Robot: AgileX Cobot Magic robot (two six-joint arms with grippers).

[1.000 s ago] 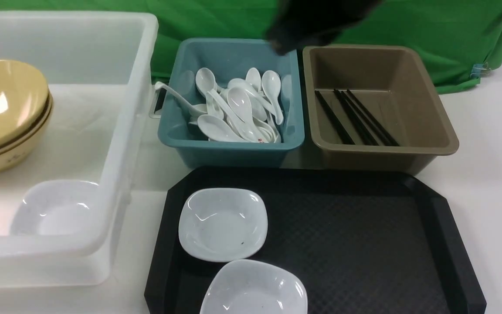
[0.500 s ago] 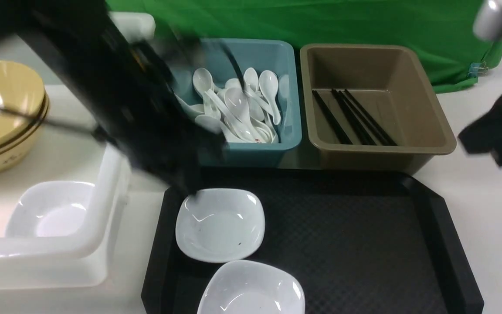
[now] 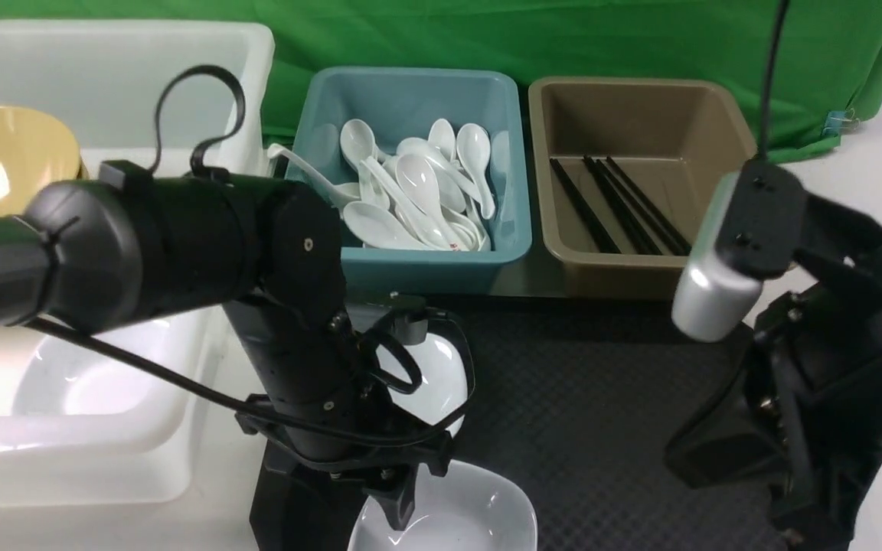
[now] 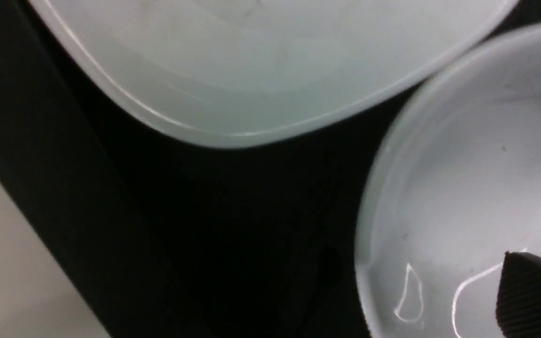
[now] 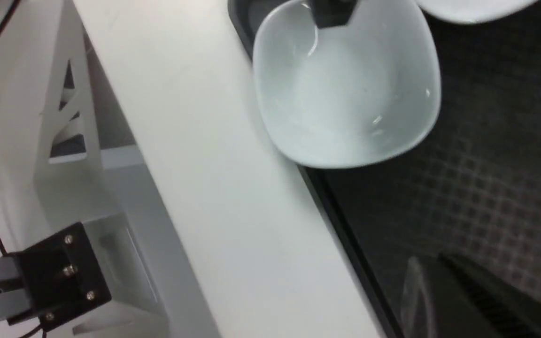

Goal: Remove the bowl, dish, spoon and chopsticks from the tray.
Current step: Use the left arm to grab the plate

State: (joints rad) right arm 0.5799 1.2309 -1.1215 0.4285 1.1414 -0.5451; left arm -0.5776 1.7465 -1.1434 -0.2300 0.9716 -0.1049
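The left gripper has a fingertip inside the near dish on the tray (its opening cannot be told), the right gripper is closed, empty

Left tool dropped to near dish; right arm entered.

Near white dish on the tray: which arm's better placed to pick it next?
Left. The left gripper is open right at the near dish, one finger inside its rim. The right gripper is shut, over the right side of the tray, away from both dishes.
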